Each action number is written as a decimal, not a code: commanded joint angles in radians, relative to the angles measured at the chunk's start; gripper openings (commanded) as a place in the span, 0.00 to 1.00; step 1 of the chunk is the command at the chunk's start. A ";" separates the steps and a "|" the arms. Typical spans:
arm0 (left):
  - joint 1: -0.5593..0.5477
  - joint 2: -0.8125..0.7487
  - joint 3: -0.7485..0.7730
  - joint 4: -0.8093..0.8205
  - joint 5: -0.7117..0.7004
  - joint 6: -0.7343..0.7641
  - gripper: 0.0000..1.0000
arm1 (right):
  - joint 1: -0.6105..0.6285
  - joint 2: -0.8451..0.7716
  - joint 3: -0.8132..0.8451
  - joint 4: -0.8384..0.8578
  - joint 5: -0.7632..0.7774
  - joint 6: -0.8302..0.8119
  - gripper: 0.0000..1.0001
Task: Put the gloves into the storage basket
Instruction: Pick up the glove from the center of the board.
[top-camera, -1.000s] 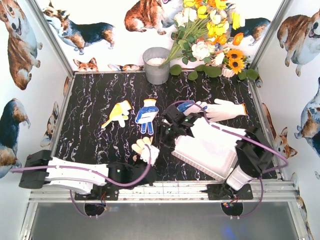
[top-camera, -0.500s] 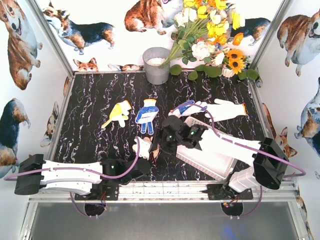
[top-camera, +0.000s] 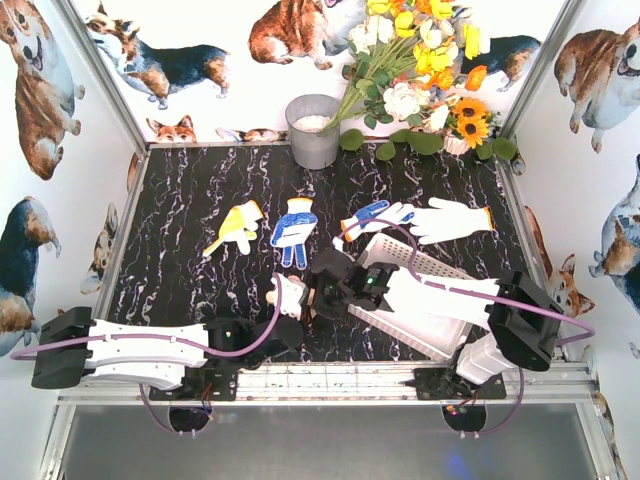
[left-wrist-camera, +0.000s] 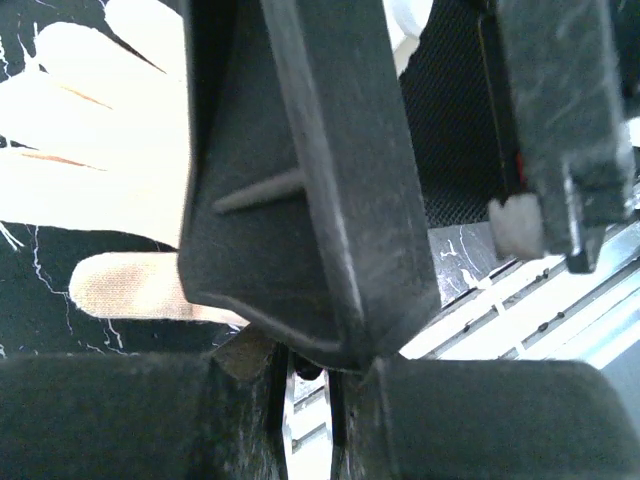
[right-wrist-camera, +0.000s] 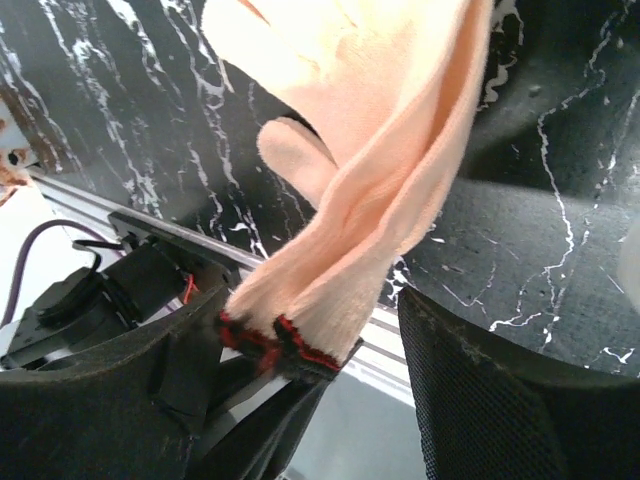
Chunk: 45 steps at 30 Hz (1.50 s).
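Your right gripper (top-camera: 318, 293) is straddling, jaws apart, the red-trimmed cuff of the glove (right-wrist-camera: 380, 190), with the storage basket (top-camera: 380, 250) lying just to its right, while the left gripper (top-camera: 280, 312) is sitting beside the glove, its grip impossible to tell.

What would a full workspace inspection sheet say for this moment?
Surface: black marbled tabletop, no spills seen.
Job's things: yellow-palmed glove, blue-dotted glove, blue-fingered glove and plain white glove lie loose; fifth glove between the grippers; storage basket mostly hidden under the right arm.
Clutter: grey bucket, flowers.
Grippers: right gripper open around the fifth glove's cuff; left gripper beside it, grip unclear.
Cables: purple cable loops near the fifth glove.
Surroundings: corgi-print walls.
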 joint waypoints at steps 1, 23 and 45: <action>0.007 0.012 0.005 0.031 -0.001 -0.017 0.00 | 0.017 0.001 -0.041 0.089 0.056 0.042 0.69; 0.008 -0.002 0.033 0.036 -0.018 -0.036 0.00 | 0.071 0.084 -0.045 0.086 0.111 0.032 0.50; 0.025 -0.153 0.058 -0.109 -0.049 -0.013 0.69 | -0.007 0.081 0.037 0.026 0.095 -0.103 0.00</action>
